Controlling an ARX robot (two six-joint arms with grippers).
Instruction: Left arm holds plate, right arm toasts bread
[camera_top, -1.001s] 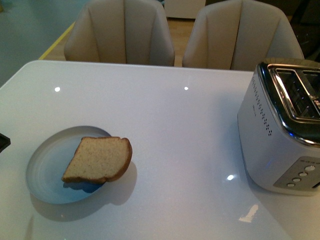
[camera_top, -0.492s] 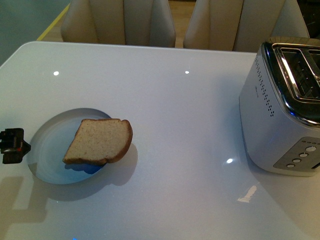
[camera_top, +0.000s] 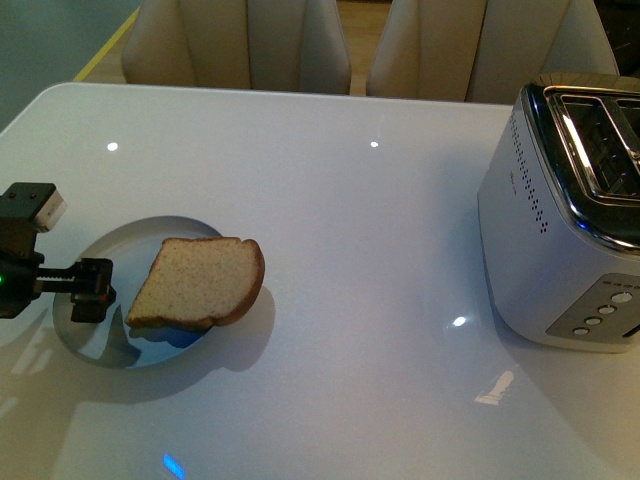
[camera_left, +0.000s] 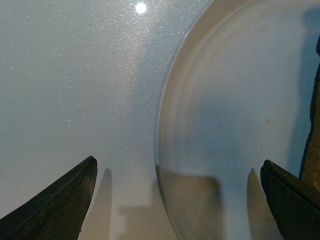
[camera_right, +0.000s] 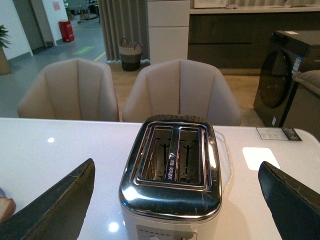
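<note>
The pale blue-white plate (camera_top: 125, 255) lies at the table's front left. On it rests the bread (camera_top: 200, 283), a brown-crusted slice that overhangs the right rim. My left gripper (camera_top: 93, 290) is open over the plate's left rim. In the left wrist view its black fingers (camera_left: 60, 205) straddle the rim of the plate (camera_left: 225, 100) with nothing between them, and the bread's edge (camera_left: 312, 150) shows at the side. My right gripper (camera_right: 176, 165) is open and empty, its fingers (camera_right: 55, 210) framing the silver toaster (camera_right: 172, 165). It is out of the front view.
The two-slot toaster (camera_top: 560, 220) stands at the table's right edge with its slots facing up and nothing in them. Two beige chairs (camera_top: 240, 45) stand behind the far side of the white table (camera_top: 370, 300). A bit of the bread (camera_right: 5, 207) shows in the right wrist view.
My left gripper has come in from the left edge to the plate's left rim. The front camera's view shifted about a second ago. Bread and plate have not moved.
</note>
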